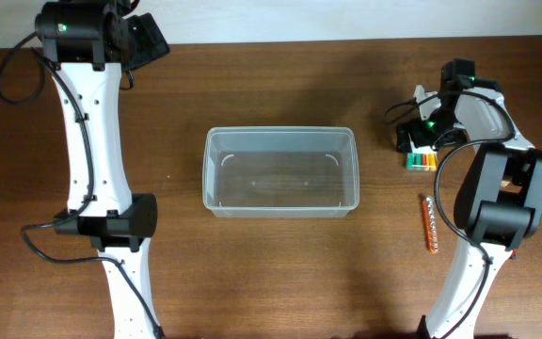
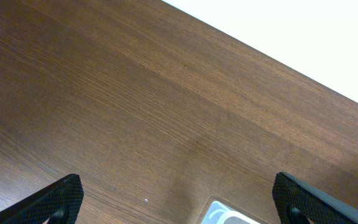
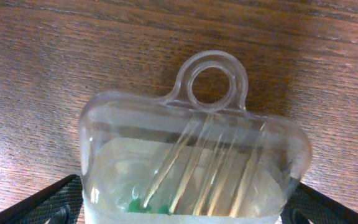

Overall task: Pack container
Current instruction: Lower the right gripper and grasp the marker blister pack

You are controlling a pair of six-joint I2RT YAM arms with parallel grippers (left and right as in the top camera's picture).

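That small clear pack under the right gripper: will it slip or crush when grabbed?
The pack looks smooth and glossy, so probably slippery. Its thin clear shell may flex if squeezed. It lies flat, so rolling seems unlikely.

A dark brown wood-grain surface (image 1: 271, 94) fills the scene, its grain running left to right under even, soft light. Along the far edge a plain white band (image 1: 346, 19) shows beyond it; whether wall or floor cannot be told.

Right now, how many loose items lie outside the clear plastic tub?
At least 4: clear tool case at right gripper; thin orange strip lying close by; a tan item and a red item partly hidden by the right arm. More may be hidden.
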